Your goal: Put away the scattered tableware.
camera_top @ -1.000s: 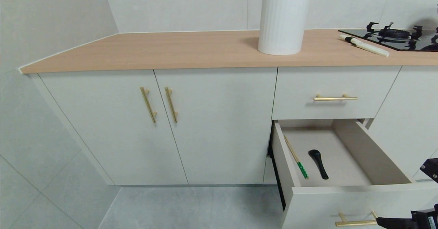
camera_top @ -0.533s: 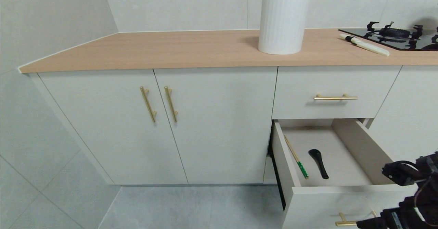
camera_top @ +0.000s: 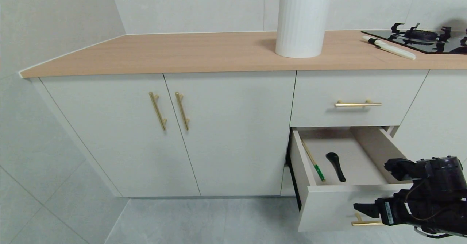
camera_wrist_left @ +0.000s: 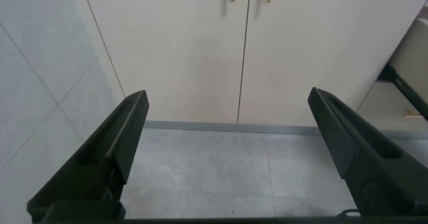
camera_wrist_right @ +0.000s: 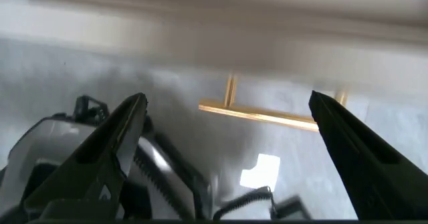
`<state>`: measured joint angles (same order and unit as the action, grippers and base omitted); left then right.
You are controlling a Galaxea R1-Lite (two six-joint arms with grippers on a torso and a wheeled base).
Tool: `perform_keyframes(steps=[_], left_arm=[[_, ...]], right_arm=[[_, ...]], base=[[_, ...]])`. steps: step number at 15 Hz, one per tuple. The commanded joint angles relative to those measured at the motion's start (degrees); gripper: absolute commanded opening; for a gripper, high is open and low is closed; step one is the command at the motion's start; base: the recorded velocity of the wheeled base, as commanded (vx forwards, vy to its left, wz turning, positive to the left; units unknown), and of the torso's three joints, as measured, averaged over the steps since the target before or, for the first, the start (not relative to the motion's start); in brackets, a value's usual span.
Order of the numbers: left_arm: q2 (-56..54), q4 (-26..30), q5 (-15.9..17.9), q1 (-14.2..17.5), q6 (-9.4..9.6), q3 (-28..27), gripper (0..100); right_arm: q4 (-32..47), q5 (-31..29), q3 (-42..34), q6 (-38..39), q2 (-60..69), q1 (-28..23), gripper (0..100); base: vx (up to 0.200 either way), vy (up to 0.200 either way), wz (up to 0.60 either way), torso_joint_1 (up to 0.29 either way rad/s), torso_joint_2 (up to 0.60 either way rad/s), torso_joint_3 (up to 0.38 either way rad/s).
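Drawer (camera_top: 330,209) part open. Inside, green-banded chopsticks (camera_top: 313,161) lie flat along the left wall, with a black spoon (camera_top: 336,166) flat beside them, bowl toward the back. White knife (camera_top: 388,47) lies flat at the counter's (camera_top: 182,54) right end.

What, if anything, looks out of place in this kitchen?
A white knife lies loose on the countertop beside the hob, and the middle drawer stands partly open with chopsticks and a black spoon inside.

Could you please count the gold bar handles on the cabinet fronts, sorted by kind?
Vertical gold bar handles on the cabinet doors: 2
Horizontal gold bar handles on the drawer fronts: 3
Total: 5
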<state>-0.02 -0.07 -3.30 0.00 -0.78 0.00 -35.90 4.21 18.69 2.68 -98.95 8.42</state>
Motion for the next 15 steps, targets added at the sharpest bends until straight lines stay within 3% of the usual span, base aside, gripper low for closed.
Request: perform_keyframes(steps=[1, 6, 7, 15], left_arm=[[0.0, 0.0, 0.0, 0.0, -0.01, 0.0, 100], [0.0, 0.0, 0.0, 0.0, -0.01, 0.0, 100], [0.0, 0.0, 0.1, 0.0, -0.01, 0.0, 100], [0.0, 0.0, 0.0, 0.0, -0.01, 0.0, 100]], right_arm=[[-7.0, -0.8, -0.1, 0.0, -7.1, 0.0, 100], [-37.2, -6.3, 0.5, 0.0, -23.9, 0.0, 100], [-40.0, -6.5, 1.6, 0.0, -26.1, -0.1, 100], [-40.3, -9.0, 20.6, 1.4, -34.6, -2.5, 100]], base=[[0.0, 0.0, 0.0, 0.0, 0.0, 0.0], [0.0, 0.0, 0.0, 0.0, 0.0, 0.0], [0.0, 0.0, 0.0, 0.0, 0.0, 0.0], [0.0, 0.0, 0.0, 0.0, 0.0, 0.0]])
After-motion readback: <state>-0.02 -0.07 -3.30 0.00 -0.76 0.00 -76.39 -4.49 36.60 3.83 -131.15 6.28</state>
